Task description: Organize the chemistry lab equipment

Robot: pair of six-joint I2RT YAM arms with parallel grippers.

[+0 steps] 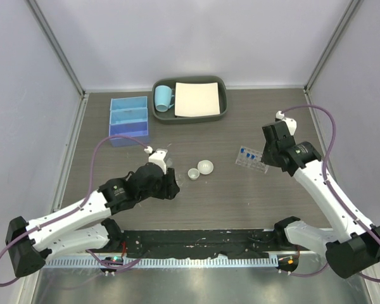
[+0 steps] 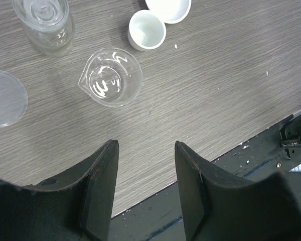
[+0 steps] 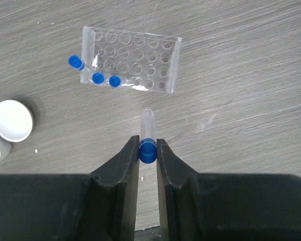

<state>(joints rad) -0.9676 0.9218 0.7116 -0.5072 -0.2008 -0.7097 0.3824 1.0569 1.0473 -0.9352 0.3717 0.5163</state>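
Note:
My right gripper is shut on the blue cap of a thin clear tube and holds it just in front of the clear plastic rack. Three blue-capped tubes stand in the rack's left end. The rack also shows in the top view, under the right gripper. My left gripper is open and empty above the table's near edge. Beyond it are a small clear bottle and two small white dishes. The blue three-compartment box stands at the back left.
A small clear beaker and a flat clear disc lie near the left gripper. A dark grey tray at the back holds a light-blue mug and a white sheet. A black strip runs along the near edge.

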